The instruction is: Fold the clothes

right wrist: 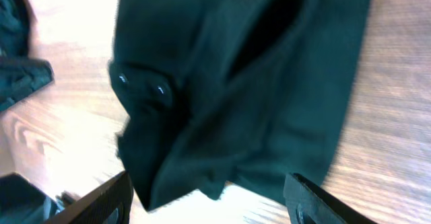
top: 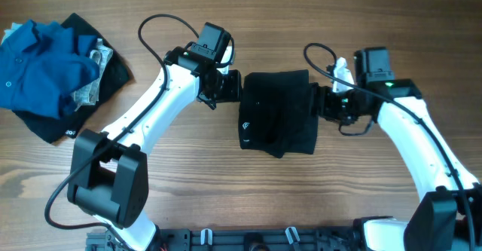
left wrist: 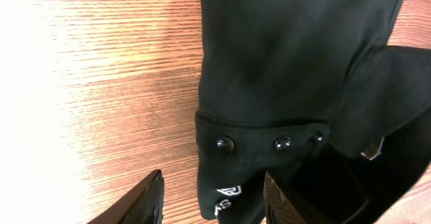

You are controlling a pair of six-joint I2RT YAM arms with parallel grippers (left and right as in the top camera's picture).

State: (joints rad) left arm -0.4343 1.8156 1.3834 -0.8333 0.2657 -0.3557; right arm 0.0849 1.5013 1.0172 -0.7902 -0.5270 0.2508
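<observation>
A black garment (top: 277,114) lies folded in a rough rectangle at the table's centre, with a small white logo near its left edge. My left gripper (top: 230,90) is at its upper left edge and is open. In the left wrist view the garment (left wrist: 283,62) shows three snap buttons, and its logo corner lies between the spread fingers (left wrist: 212,202). My right gripper (top: 321,105) is at the garment's right edge and is open. In the right wrist view the garment's (right wrist: 256,83) rumpled edge hangs between the wide fingers (right wrist: 209,204).
A pile of clothes sits at the far left: a blue shirt (top: 41,66) on top of a black garment (top: 105,70), with a grey and white piece (top: 94,85) between them. Bare wooden table (top: 226,183) surrounds the centre garment.
</observation>
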